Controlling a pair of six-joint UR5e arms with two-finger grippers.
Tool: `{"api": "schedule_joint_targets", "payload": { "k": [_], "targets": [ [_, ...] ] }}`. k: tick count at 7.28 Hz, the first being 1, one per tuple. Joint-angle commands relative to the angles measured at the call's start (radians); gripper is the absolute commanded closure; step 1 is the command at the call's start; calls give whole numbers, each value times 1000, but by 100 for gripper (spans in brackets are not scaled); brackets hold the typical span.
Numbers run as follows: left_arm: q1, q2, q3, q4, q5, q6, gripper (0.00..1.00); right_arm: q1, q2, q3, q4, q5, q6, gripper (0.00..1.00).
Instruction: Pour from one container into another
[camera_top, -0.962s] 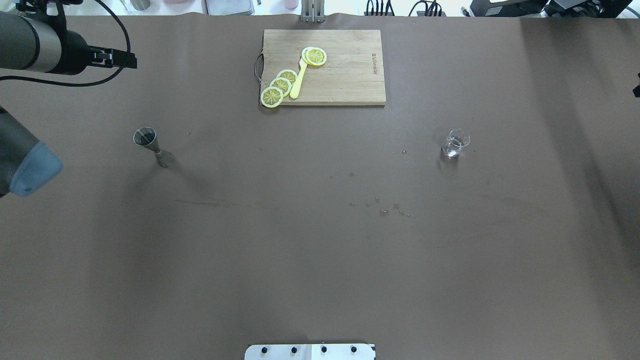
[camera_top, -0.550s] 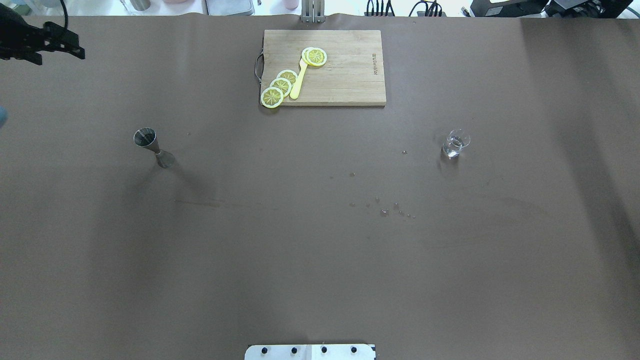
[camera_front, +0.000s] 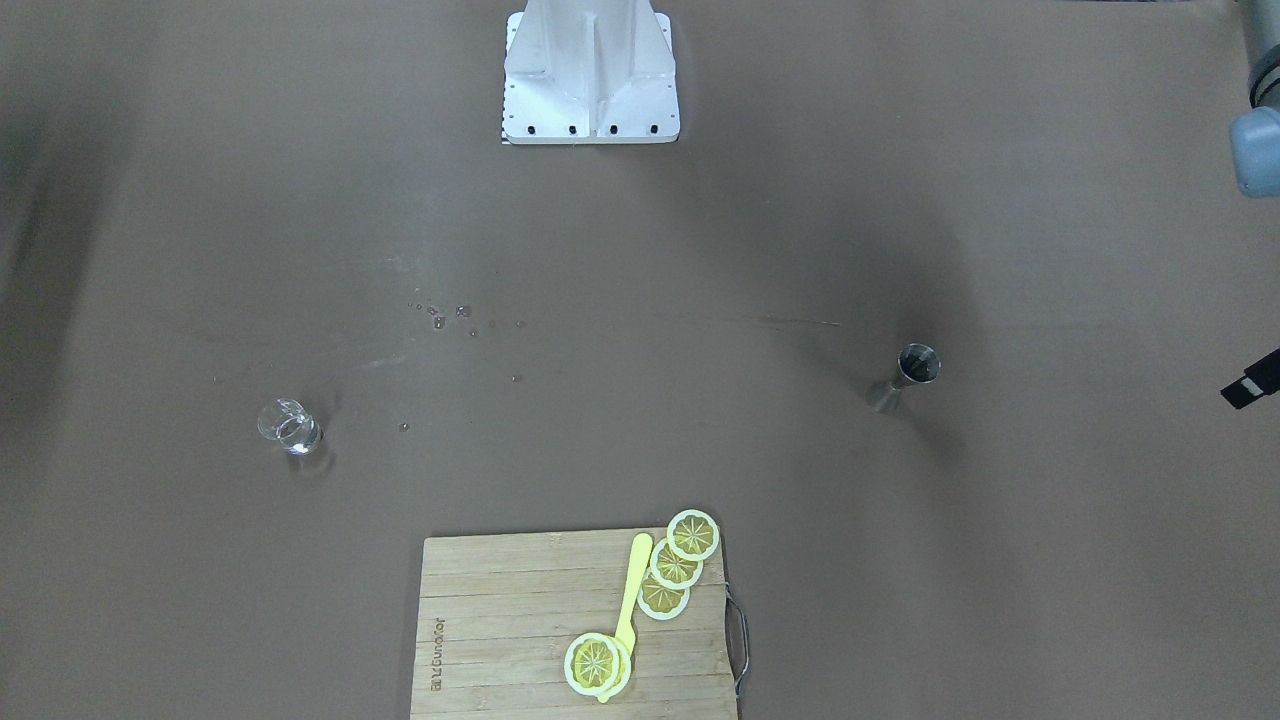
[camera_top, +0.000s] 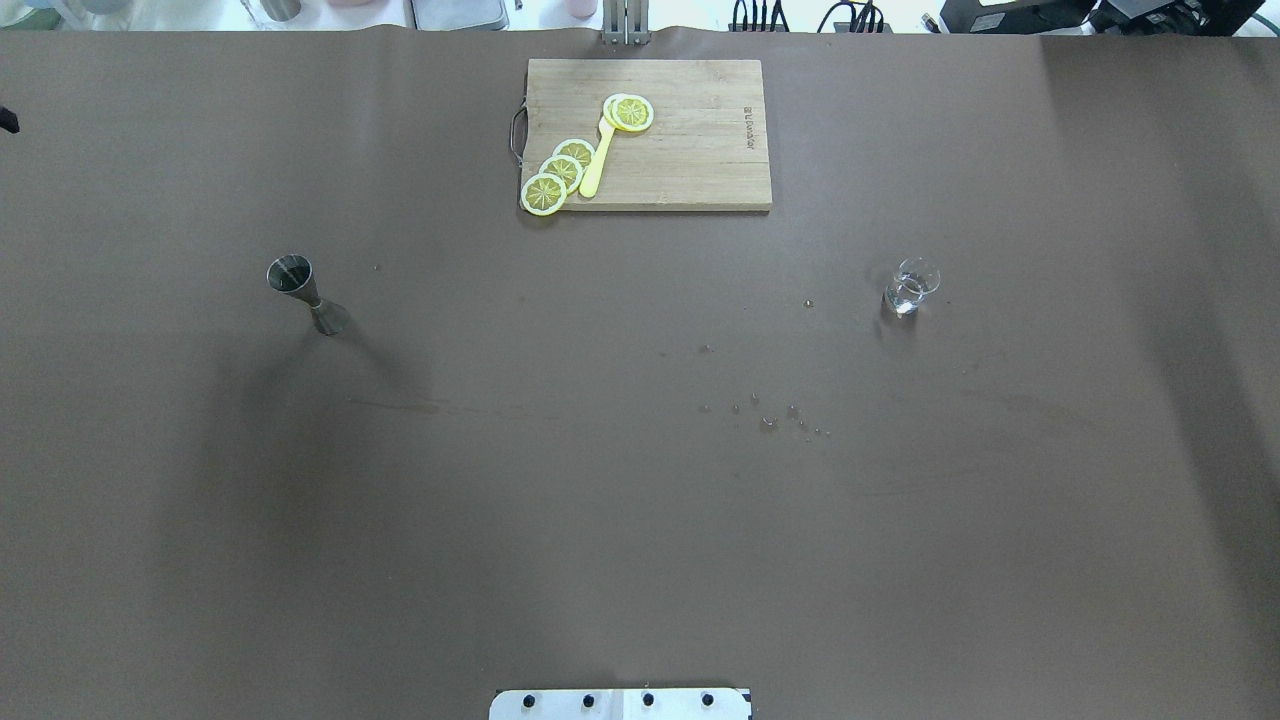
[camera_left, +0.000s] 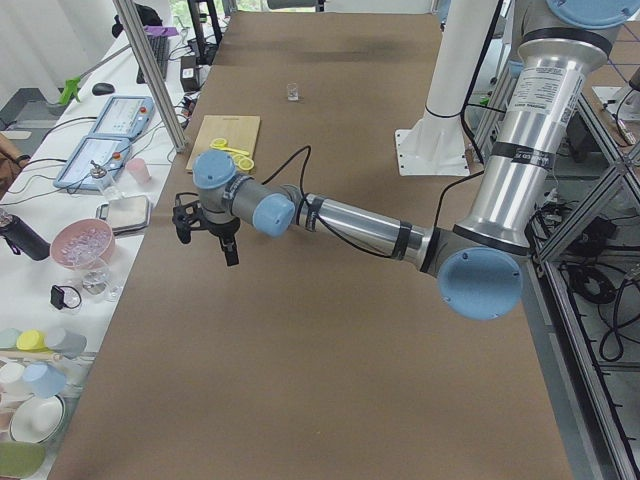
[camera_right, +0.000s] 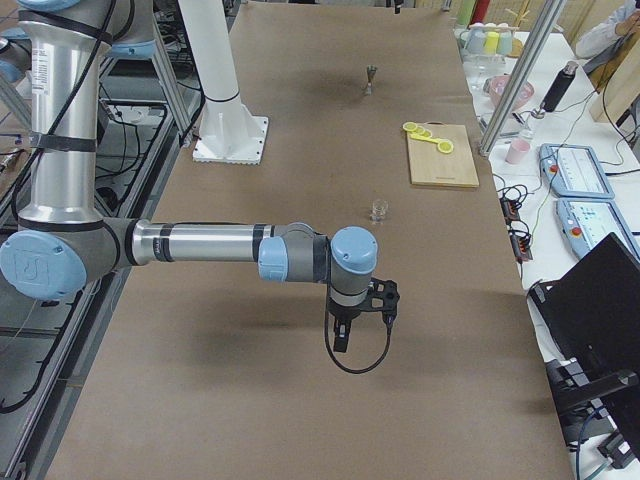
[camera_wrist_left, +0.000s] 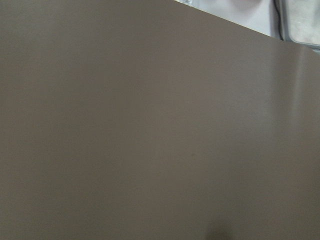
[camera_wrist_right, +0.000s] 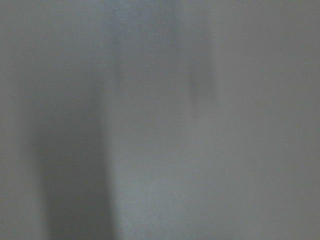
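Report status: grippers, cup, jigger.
Left gripper and right gripper parked wide, jaws open. Cup and jigger upright, far apart, neither held. Only droplets on table between them.

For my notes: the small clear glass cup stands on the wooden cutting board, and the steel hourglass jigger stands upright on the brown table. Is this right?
No: the overhead view shows the small clear glass cup on the brown table, apart from the wooden cutting board. The steel hourglass jigger does stand upright there.
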Motion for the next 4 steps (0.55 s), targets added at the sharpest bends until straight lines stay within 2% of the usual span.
{"api": "schedule_joint_targets", "payload": {
  "k": [1,2,3,4],
  "targets": [
    [-95,75,99,11,-9,363,1,1,-1,-17,7,-12,-2,0],
    [-103,128,92,6,-6,428,1,1,-1,-15,7,-8,0,0],
    [-129,143,91,9,-10,437,1,2,1,-14,7,-4,0,0],
    [-158,200,71,-3,-12,437,1,4,1,-12,6,2,0,0]
  ]
}}
